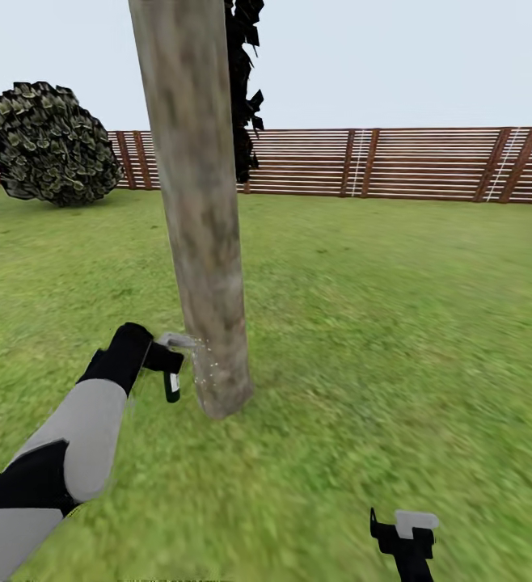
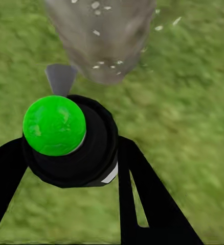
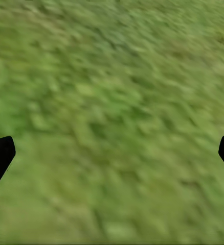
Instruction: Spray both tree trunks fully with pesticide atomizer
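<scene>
Your left gripper [image 2: 73, 153] pinches the atomizer [image 2: 66, 140], spraying the tree trunk [image 1: 205, 242] base just ahead of its jaws. Next, sweep higher. Your right gripper [image 3: 112, 153] hangs spread, empty.

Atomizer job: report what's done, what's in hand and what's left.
Done: the atomizer is off the grass, shut in the left pincer. In hand: droplets fleck the base of this tree trunk. Left: the trunk higher up looks bare, and the other tree remains.
</scene>
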You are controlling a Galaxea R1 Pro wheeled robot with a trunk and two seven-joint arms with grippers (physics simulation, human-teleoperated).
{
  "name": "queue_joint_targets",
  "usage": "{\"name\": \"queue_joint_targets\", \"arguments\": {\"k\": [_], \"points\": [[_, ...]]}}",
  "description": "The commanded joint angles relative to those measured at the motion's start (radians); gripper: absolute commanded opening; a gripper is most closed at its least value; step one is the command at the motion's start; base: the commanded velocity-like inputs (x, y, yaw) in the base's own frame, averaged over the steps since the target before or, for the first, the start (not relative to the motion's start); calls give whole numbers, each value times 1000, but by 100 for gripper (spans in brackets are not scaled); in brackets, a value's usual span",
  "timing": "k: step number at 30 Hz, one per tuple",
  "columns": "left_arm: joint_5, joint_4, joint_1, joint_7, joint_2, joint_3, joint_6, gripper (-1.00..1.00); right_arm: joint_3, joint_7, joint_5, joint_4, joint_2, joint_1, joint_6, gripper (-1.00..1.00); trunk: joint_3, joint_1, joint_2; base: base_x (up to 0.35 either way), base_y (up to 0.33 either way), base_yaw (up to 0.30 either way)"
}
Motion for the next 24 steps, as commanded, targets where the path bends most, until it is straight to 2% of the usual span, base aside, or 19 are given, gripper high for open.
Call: {"name": "queue_joint_targets", "arguments": {"k": [1,4,15,24], "points": [[3,-18,3,-9,15,8,7,-100,-7,-4,11,1,0,-1,-3,100,-1,0,0,0,-104,252],[4,-45,7,-8,31,6,5,-100,-7,-4,11,1,1,-1,-3,100,-1,0,0,0,-204,229],[0,-51,9,-8,21,4,4,-100,-7,-4,11,1,1,-1,-4,100,-1,0,0,0,-271,13],[-3,-51,10,-8,33,5,6,-100,-7,-4,11,1,-1,-1,-3,100,-1,0,0,0,-277,0]]}}
